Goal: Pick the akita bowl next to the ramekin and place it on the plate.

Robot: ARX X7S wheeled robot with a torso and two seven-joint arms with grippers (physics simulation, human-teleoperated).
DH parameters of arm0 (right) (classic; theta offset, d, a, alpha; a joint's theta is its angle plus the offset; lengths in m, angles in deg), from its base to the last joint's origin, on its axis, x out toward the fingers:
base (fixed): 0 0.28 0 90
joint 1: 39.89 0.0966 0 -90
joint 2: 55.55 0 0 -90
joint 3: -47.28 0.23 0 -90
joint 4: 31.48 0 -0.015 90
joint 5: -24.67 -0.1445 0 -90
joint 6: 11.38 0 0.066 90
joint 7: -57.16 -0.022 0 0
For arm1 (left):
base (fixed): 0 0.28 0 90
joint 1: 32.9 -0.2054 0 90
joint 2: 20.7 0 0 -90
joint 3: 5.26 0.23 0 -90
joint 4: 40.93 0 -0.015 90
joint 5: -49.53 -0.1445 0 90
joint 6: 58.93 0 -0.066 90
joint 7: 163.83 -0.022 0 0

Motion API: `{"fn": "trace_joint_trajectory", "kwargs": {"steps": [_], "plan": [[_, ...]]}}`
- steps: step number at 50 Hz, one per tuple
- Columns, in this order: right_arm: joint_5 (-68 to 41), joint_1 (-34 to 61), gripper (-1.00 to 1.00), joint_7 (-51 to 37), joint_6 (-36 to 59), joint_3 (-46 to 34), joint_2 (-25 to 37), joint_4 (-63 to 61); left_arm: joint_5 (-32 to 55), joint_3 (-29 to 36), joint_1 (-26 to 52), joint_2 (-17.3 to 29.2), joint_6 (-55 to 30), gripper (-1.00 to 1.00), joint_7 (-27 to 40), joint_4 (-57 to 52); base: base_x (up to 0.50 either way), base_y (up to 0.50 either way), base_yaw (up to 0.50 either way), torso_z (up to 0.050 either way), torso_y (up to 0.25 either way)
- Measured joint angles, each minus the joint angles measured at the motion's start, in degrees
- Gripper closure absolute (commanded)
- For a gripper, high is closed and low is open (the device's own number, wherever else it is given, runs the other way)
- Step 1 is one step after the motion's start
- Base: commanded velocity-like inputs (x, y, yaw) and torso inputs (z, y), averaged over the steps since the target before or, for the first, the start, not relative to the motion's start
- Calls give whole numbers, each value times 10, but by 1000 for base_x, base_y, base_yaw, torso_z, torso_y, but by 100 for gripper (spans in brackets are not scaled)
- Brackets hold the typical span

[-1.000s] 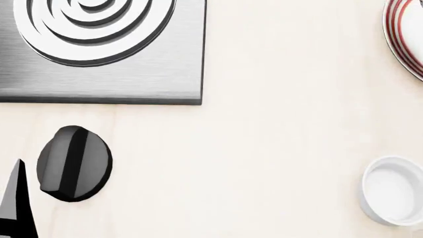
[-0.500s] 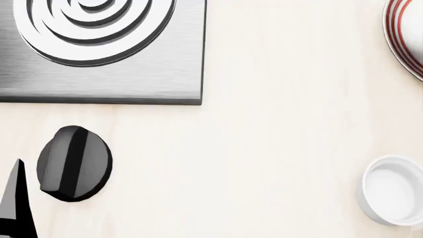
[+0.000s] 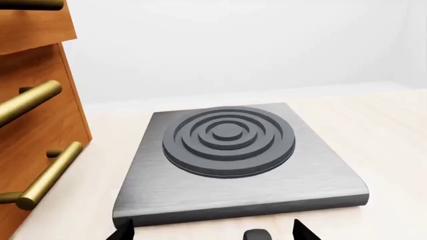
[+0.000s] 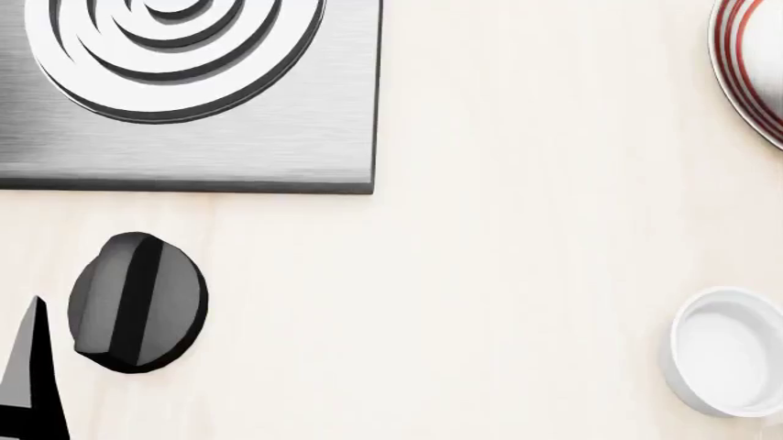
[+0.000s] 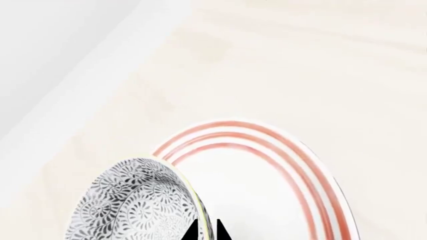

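In the right wrist view, the akita bowl, white with a dense grey-black floral pattern, hangs by its rim. My right gripper is shut on that rim, one finger inside and one outside. Close beside and behind the bowl lies the plate, white with red rings; whether the bowl touches it I cannot tell. The head view shows only the plate's edge at the far right and the plain white ramekin at the near right. My left gripper is open and holds nothing.
A brushed-metal burner slab with raised rings fills the far left, a black knob in front of it. One dark left finger shows at the near left. A wooden drawer front with brass handles stands beside the slab.
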Motion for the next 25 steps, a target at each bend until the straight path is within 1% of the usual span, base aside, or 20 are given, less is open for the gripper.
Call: {"fn": "trace_joint_trajectory", "kwargs": {"steps": [25], "plan": [[25,8,100,16,-19,-13,-11,35,-3,0,-5,0,7,-100,-2,6,0,0,0,0,0]]}}
